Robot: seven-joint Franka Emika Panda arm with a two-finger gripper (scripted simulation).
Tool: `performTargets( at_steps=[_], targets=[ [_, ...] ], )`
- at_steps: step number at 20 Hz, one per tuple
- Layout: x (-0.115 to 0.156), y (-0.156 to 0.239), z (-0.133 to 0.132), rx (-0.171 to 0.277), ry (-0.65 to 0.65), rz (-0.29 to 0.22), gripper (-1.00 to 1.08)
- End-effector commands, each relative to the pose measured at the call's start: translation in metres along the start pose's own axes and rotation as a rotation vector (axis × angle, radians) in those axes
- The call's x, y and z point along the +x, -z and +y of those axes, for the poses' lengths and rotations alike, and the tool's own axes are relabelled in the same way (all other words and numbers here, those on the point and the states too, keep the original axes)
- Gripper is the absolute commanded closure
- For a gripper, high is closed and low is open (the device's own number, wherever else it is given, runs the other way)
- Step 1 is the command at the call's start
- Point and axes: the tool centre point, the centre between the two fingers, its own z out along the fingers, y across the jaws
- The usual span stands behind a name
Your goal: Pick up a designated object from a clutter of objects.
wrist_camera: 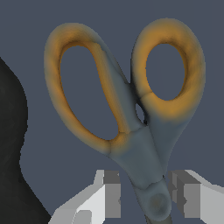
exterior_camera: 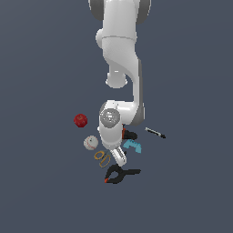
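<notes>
**Caller:** Jaws first, then. The gripper is standing parted, one grey pad on each side of the scissors, with a sliver of floor showing between each pad and the metal. Spread around the pivot, not pinching it.

**Partner:** And the scissors are filling the wrist view. Which way are they lying?

**Caller:** Long axis is running straight out from between the pads: pivot screw sitting right in the gap, the two yellow-orange loops fanning away from the fingers, blades heading back under the hand where I am losing them. The loops are lying flat on the dark floor.

**Partner:** Switching to the exterior view, the scissors are showing only as orange loops peeking out at the exterior view's left of the fingers; the white arm is reaching down over the pile.

**Caller:** Working outward: the white baseball is sitting just beside the loops, the red ball farther along that way. The black clamp is lying near the fingers on the camera's side, apart from the scissors, orange tip showing.

**Partner:** On the exterior view's right, the cyan curved piece is resting close to the wrist, and the black pen is lying beyond it. The drill is peeking out behind the arm.
</notes>
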Motion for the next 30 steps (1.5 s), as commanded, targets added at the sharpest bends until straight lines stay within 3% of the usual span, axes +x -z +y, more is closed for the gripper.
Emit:
performTargets(
  at_steps=[1,16,23,30],
  targets=[
    [0.0,0.0,0.0,0.001,-0.001,0.001,1.08],
    [-0.014,0.017,-0.002,0.0,0.0,0.0,1.08],
    [-0.046,0.056,-0.006,0.001,0.0,0.0,1.08],
    [-0.097,0.119,-0.012,0.001,-0.001,0.0,1.08]
  ],
)
